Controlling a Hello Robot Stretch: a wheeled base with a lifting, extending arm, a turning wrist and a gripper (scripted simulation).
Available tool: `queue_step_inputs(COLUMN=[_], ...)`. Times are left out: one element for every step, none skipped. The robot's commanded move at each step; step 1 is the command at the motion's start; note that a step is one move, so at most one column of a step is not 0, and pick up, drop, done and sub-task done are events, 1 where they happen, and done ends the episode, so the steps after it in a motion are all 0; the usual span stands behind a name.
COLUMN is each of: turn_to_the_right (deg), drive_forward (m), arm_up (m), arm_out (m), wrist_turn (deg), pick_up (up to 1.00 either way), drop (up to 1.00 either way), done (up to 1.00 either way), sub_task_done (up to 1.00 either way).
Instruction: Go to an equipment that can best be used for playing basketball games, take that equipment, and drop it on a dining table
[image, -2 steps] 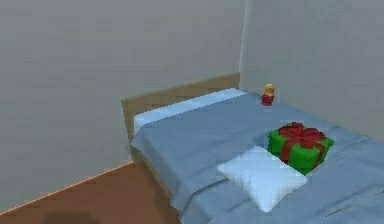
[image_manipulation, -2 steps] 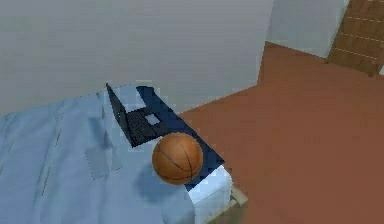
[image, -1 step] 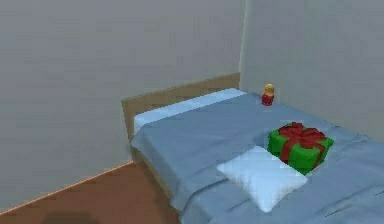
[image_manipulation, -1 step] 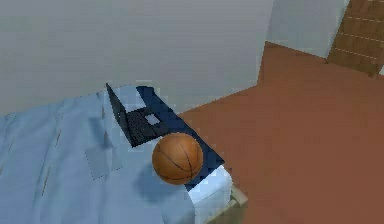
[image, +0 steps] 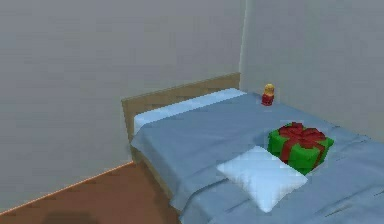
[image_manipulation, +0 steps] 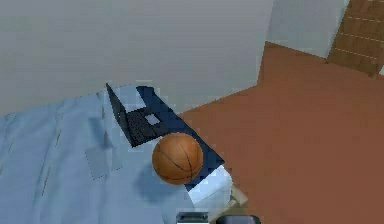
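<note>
Two downward views, same bed (image: 190, 145)

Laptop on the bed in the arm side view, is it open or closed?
Open. The laptop has its screen standing up from its dark keyboard half, which lies flat on the blue bed near the basketball.

Below the basketball (image_manipulation: 178, 157), at the bottom edge: my arm end (image_manipulation: 232, 217), dark, squared, matte charcoal, flat-faced. Just left of that, directly under the ball, the blocky dark body of my claw (image_manipulation: 197, 216). Fingers too small to make out.
</note>
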Motion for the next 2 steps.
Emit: queue_step_inputs(turn_to_the_right=[0.0, 0.0], drive_forward=[0.0, 0.0], arm_up=[0.0, 0.0], arm_out=[0.26, 0.0], wrist_turn=[0.0, 45.0], pick_up=[0.0, 0.0], drop=[0.0, 0.0], done=[0.0, 0.0], sub_task_done=[0.0, 0.0])
